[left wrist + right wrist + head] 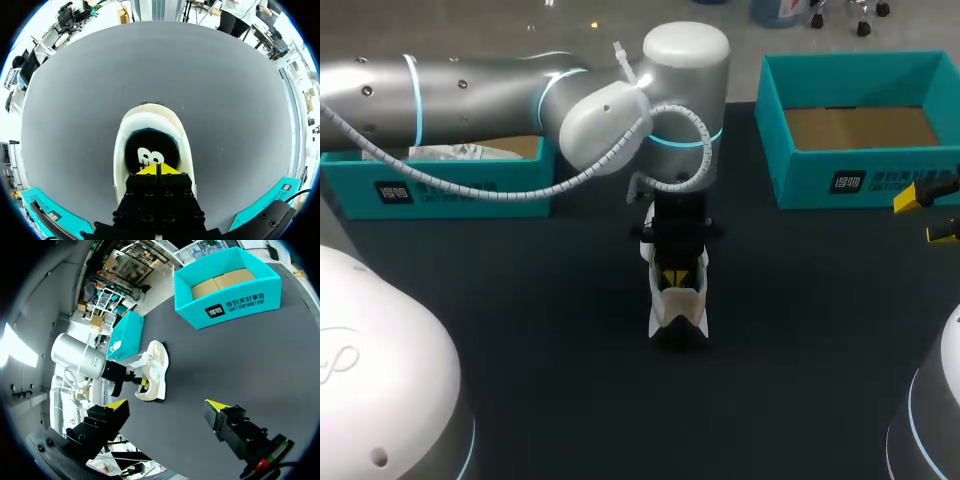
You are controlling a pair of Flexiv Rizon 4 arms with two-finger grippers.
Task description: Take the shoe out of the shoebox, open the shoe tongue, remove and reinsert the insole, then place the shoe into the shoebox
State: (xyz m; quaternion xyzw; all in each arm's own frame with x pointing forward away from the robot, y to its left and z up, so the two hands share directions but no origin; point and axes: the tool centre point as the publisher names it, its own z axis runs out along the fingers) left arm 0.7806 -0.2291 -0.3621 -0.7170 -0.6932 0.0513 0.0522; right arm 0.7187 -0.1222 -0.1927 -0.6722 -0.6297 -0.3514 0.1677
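White sneaker (pixel 678 308) on the bench (pixel 520 330), left hand (pixel 157 170) closed inside it at the insole (pixel 149 150), likely mid-removal; next, pinch and lift it out.

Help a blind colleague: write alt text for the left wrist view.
The left claw, its yellow tips pressed together, sits at the opening of a white shoe on a dark table. A dark insole with a white mark shows inside it, ahead of the tips.
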